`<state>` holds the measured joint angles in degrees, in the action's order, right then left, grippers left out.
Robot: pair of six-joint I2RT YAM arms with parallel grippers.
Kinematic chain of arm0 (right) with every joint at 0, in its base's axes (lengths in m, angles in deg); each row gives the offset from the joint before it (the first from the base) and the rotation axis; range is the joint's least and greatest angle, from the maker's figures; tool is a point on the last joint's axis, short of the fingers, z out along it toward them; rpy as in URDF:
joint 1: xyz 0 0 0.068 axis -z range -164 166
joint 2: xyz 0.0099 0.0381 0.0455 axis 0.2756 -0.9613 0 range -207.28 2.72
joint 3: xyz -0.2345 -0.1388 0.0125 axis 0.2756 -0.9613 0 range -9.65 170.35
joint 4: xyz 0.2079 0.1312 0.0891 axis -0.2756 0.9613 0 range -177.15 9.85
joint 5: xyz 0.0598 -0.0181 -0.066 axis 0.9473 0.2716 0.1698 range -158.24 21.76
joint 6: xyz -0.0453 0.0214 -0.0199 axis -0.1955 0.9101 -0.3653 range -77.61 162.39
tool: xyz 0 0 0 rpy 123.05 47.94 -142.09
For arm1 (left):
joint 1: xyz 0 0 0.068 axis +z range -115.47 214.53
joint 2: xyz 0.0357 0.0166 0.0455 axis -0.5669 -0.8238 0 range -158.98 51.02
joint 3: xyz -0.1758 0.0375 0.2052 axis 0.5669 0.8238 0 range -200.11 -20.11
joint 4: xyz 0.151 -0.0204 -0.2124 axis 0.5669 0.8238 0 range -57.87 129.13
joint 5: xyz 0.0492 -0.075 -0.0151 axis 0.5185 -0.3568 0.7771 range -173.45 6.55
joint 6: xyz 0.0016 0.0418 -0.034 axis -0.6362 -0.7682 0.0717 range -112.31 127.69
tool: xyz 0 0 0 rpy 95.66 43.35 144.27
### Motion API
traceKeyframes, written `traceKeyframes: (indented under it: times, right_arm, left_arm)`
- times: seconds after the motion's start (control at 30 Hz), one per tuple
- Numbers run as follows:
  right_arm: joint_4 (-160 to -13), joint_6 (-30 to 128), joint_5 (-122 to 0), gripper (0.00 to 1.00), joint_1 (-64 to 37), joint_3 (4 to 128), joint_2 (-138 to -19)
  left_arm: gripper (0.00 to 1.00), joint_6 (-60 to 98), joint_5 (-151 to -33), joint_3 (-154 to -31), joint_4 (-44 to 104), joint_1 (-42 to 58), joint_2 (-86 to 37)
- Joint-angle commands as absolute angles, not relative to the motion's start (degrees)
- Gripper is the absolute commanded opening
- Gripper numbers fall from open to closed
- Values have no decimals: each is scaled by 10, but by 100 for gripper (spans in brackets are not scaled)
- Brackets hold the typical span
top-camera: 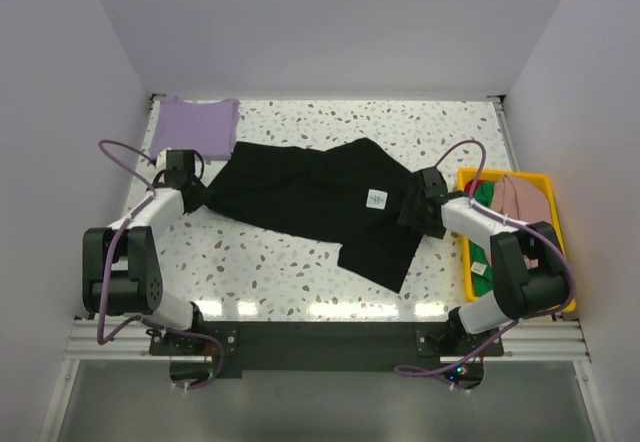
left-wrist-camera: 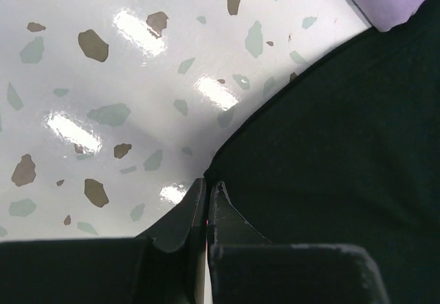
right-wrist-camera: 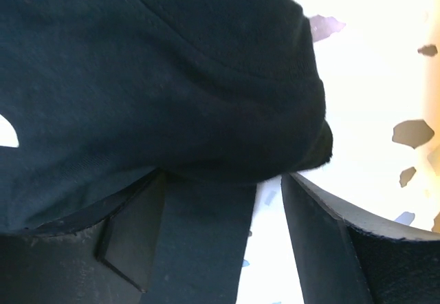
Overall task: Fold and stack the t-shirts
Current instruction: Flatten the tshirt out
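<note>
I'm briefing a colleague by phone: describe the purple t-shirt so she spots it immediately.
Find the speckled white table and go to its far left corner. The lavender t-shirt lies there, folded into a flat rectangle. Unlike the black t-shirt sprawled across the middle, it is pale and compact.

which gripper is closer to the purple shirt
Left. The left gripper is just beside the purple shirt; the right gripper is across the black shirt, by the yellow bin.

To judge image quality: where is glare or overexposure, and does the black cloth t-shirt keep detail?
Top external: lamp reflections on the speckled white tabletop, near edge; left wrist: glare patches; right wrist: tabletop blown out, black cloth t-shirt shows weave.
</note>
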<state>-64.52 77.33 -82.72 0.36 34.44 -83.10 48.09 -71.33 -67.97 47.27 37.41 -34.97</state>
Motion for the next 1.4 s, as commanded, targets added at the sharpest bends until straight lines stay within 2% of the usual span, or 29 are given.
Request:
traceKeyframes:
  times: [0.0, 0.07, 0.17, 0.2, 0.27, 0.3, 0.43, 0.63, 0.67, 0.83, 1.03, 1.37]
  right_arm:
    - [-684, 793, -828, 70, 5, 363, -846]
    - [-701, 797, -820, 67, 4, 350, -846]
    - [-716, 804, -813, 57, 0, 336, -850]
    - [-718, 805, -813, 47, 1, 334, -853]
    - [-720, 806, -810, 35, 0, 329, -854]
    - [-721, 808, -807, 23, 0, 328, -853]
    - [-699, 808, -796, 0, 0, 327, -817]
    - [-585, 795, -787, 0, -1, 359, -664]
    - [-567, 793, -787, 0, -1, 380, -616]
    - [-461, 780, -781, 0, 0, 489, -525]
    - [-378, 761, -795, 0, 0, 652, -495]
    - [-285, 728, -814, 0, 0, 931, -535]
  left_arm:
    - [0, 465, -726, -671, 463, 379, -327]
    - [0, 465, -730, -670, 463, 379, -326]
    - [0, 465, -737, -669, 463, 379, -320]
    - [0, 465, -740, -668, 462, 379, -318]
    - [0, 465, -746, -666, 462, 379, -309]
    - [0, 465, -746, -667, 463, 379, -305]
    - [0, 453, -756, -665, 469, 379, -276]
    - [0, 409, -764, -676, 495, 379, -175]
    - [0, 404, -763, -680, 506, 379, -161]
    - [0, 375, -775, -730, 551, 379, -70]
    - [0, 377, -819, -840, 591, 380, -8]
    - [0, 395, -848, -1081, 619, 379, 15]
